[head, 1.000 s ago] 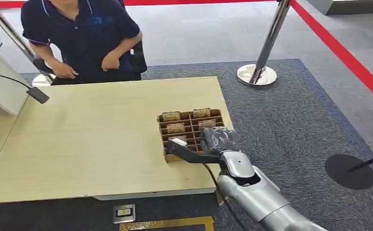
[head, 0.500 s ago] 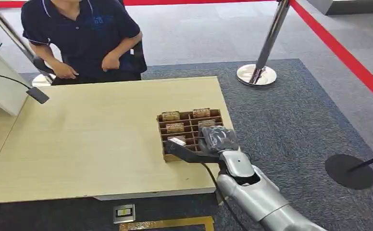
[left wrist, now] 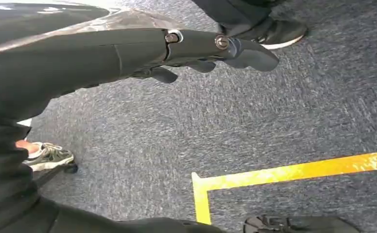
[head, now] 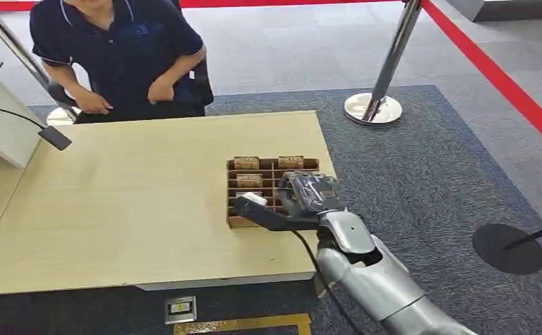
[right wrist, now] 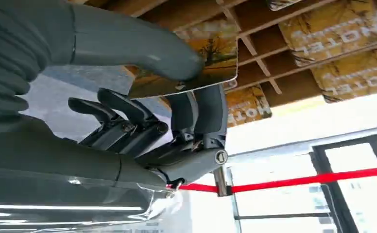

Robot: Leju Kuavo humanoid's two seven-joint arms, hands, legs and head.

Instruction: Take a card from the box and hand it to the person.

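Right hand (right wrist: 177, 121) pinches a card (right wrist: 191, 63) (thumb hides part) over the box (head: 235, 183); left hand (left wrist: 196, 53) fingers slack, holding nothing.

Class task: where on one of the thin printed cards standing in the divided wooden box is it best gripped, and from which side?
Probably the exposed top edge, approached from above. The thin printed cards stand upright in the divided wooden box, so only their upper edges clear the dividers. The right hand already pinches one card across its faces.
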